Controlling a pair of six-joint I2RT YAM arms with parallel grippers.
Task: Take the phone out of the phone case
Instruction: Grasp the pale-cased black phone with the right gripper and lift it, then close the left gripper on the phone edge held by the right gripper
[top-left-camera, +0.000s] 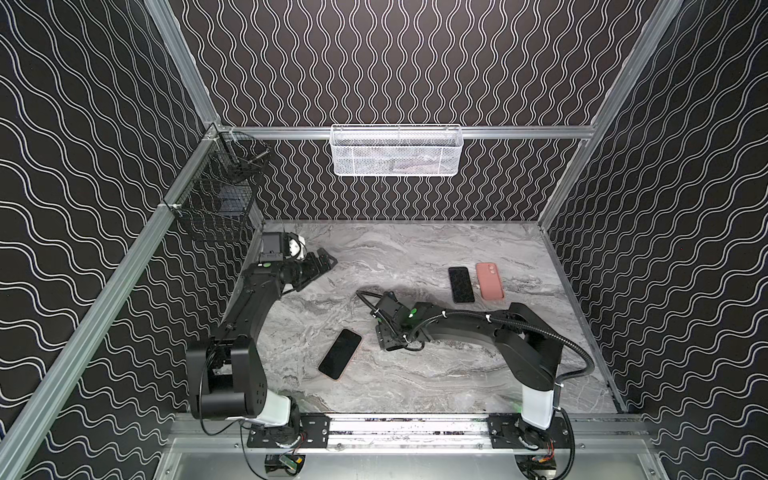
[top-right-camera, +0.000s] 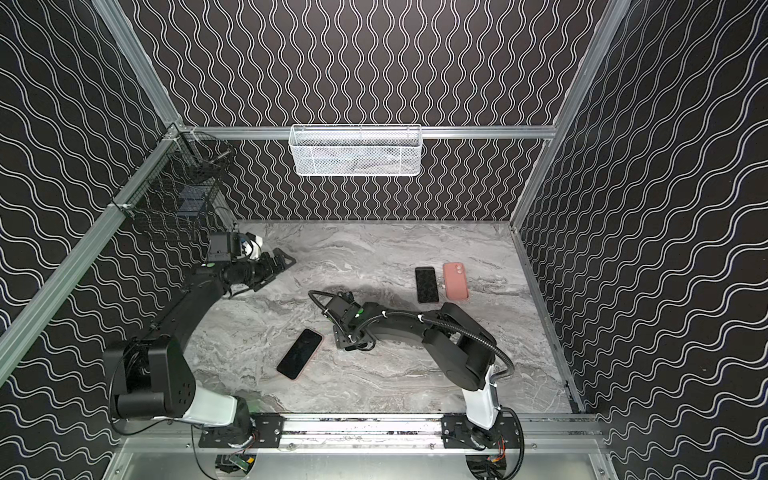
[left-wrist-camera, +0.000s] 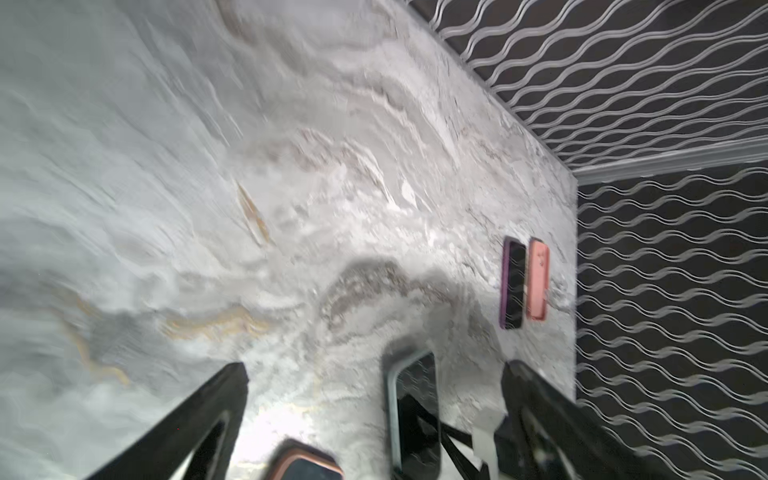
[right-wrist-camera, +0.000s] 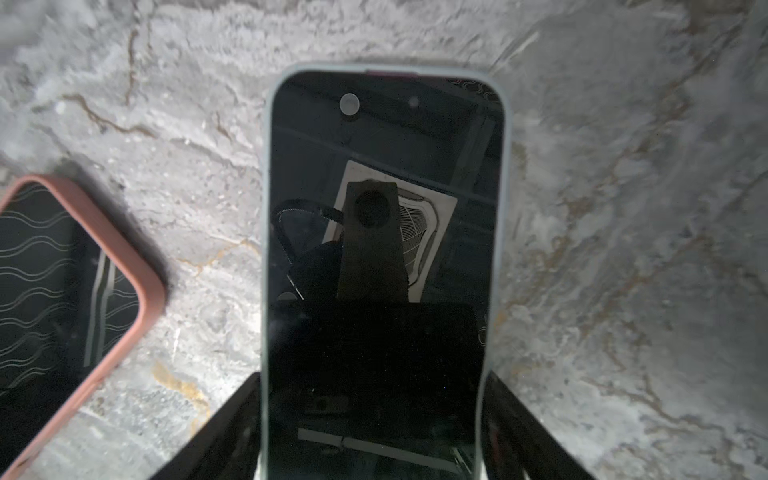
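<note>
Presently a phone (right-wrist-camera: 382, 249) is seated in its pale case (right-wrist-camera: 265, 208), flanked by the right jaws, grip uncertain; left jaws are spread wide, empty.

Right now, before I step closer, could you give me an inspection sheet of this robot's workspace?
Surface: marble-look table, nothing spilled seen.
Job's things: pale-cased phone, face up, straddled by the right tool; pink-cased phone, face up, nearby.
Clutter: black phone and pink case side by side, far right.
Tools: left tool open, empty; right tool's grip unclear.
Cables: black hose along the right arm, nothing snagged seen.
Surroundings: white basket, black wire basket, wavy-patterned walls.
</note>
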